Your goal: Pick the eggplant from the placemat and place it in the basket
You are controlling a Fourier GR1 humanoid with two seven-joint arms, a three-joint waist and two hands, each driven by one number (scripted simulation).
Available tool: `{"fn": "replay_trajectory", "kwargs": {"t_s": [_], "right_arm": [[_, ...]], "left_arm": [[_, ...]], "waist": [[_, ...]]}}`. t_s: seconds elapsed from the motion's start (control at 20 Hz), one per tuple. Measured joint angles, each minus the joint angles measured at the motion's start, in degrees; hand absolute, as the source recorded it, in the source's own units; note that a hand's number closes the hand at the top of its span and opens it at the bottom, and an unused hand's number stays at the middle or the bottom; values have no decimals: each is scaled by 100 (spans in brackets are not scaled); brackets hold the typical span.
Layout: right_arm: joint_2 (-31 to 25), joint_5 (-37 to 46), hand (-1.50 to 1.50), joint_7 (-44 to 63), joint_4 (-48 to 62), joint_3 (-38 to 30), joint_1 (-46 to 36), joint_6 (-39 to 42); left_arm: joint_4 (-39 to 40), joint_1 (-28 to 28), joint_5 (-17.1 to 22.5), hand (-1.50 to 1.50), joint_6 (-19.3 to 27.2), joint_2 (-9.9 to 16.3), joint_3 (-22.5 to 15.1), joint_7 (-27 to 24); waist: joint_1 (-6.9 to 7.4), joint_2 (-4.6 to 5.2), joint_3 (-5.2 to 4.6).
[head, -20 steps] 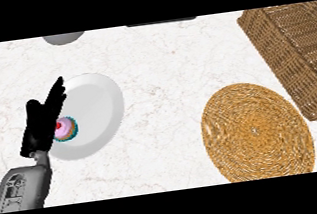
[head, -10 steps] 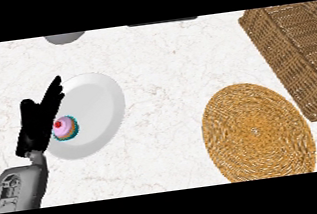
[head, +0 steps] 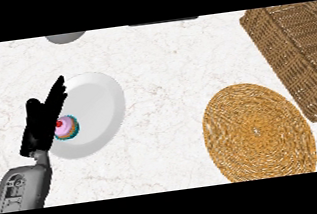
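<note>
My left hand (head: 42, 120) is black and shows near the counter's left edge, fingers straight and relaxed, pointing away from me, holding nothing. It lies over the left rim of a white plate (head: 98, 104), a smooth, glossy round dish that looks taller than wide from here. My grey forearm (head: 23, 187) comes up from the lower left corner, boxy and hard-shelled. Just beside my fingers, on the plate's left part, sits a small cupcake (head: 67, 127) with pink icing, a teal wrapper and a red dot on top; my hand partly hides it.

The counter (head: 163, 63) is white marble with faint pale veins. Toward its lower right lies the placemat (head: 258, 131), round and flat, woven in tight golden-brown coils that spiral out from the middle. Its top is bare weave. The basket (head: 300, 55) stands at the right edge toward the far corner, a deep rectangular wicker box in darker brown with a thick braided rim; its near corner comes just beside the placemat's far right edge, and I cannot tell if they touch.

I see no eggplant anywhere on the counter, so I cannot tell where it is. At the far edge, left of middle, a grey rounded thing (head: 65, 37) is cut off by the view. My right hand does not show.
</note>
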Motion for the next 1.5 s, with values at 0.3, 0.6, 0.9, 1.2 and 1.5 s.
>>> {"fn": "replay_trajectory", "kwargs": {"t_s": [0.3, 0.6, 0.9, 1.2, 1.5], "right_arm": [[142, -326, -150, -118, 666, -441, 125, -229], [186, -684, -150, -515, 1069, -874, 196, -625], [171, -1088, -150, -866, 1109, -1362, 244, -1354], [-242, -1503, -150, -951, 1125, -1897, 383, -1858], [-1021, -2010, -150, -1020, 1358, -2483, 813, -1611]], "left_arm": [[29, -5, -38, 0, 16, -60, -18, -67], [230, -81, -10, 0, -58, -28, 62, -210], [154, -26, -19, 0, -66, -35, 69, -185], [141, -9, 4, 0, -119, 21, 127, -188], [18, 117, 16, 0, -124, 20, 149, -156]], "waist": [[17, 11, 1], [25, 20, 3], [30, 15, 5], [-9, 6, 4], [-57, -6, 6]]}}
